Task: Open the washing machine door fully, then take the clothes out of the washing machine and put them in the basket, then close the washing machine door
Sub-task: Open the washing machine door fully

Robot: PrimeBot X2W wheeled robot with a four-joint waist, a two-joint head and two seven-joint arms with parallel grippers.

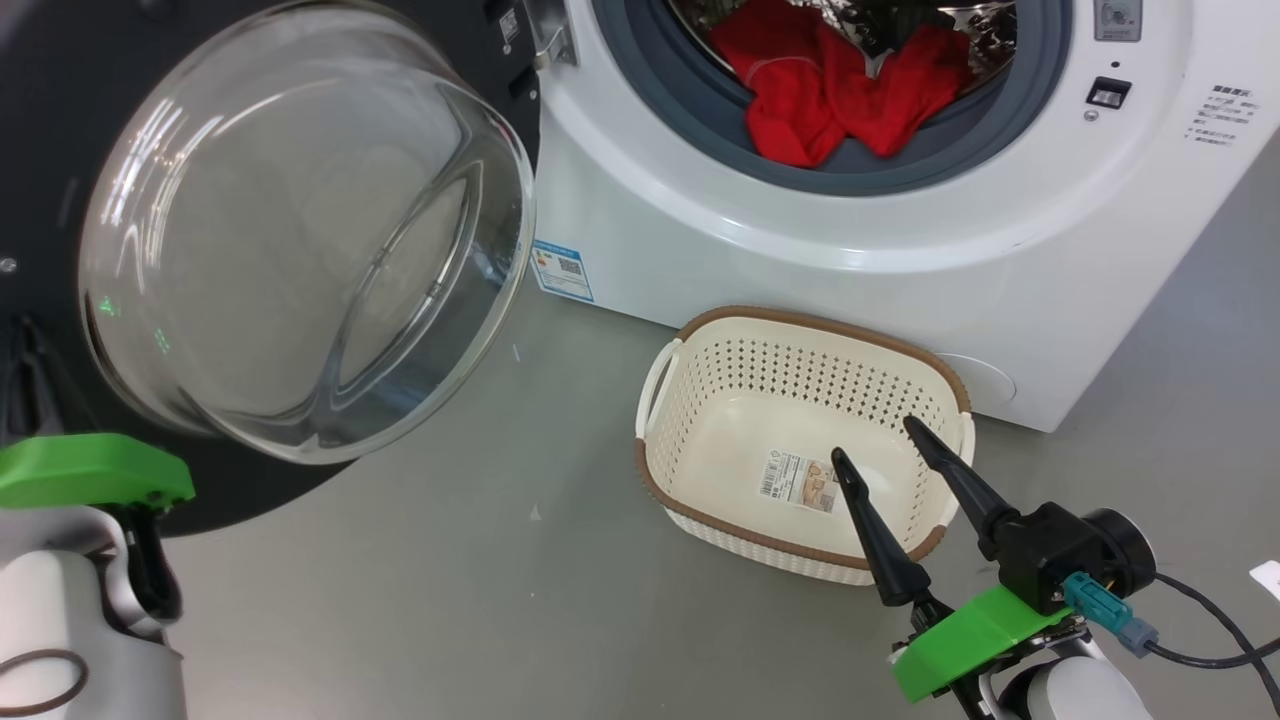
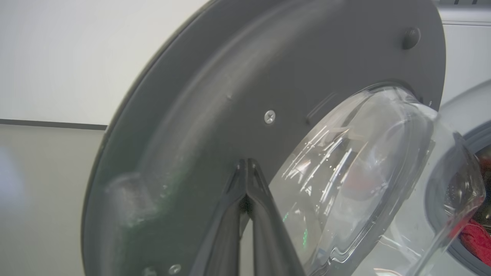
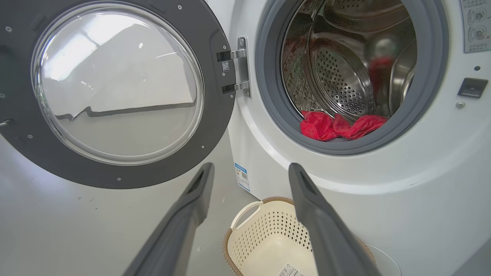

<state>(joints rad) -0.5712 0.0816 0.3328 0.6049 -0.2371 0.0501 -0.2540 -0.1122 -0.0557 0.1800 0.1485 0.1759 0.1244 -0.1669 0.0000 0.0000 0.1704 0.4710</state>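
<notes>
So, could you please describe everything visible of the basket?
The basket is a cream-white plastic rounded rectangle with perforated walls, brown woven-look rim and side handles. It stands upright on the grey floor before the washing machine, empty except a label sticker inside. The open right gripper hangs above, not touching.

Red clothes (image 1: 800, 100) in a white washing machine (image 1: 700, 260), grey seal (image 1: 1010, 110). At six o'clock, a cream perforated basket (image 1: 790, 375), brown-rimmed.

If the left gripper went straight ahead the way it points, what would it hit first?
The left gripper would likely meet the dark inner panel of the washing machine door, beside its glass bowl; the tips look close.
</notes>
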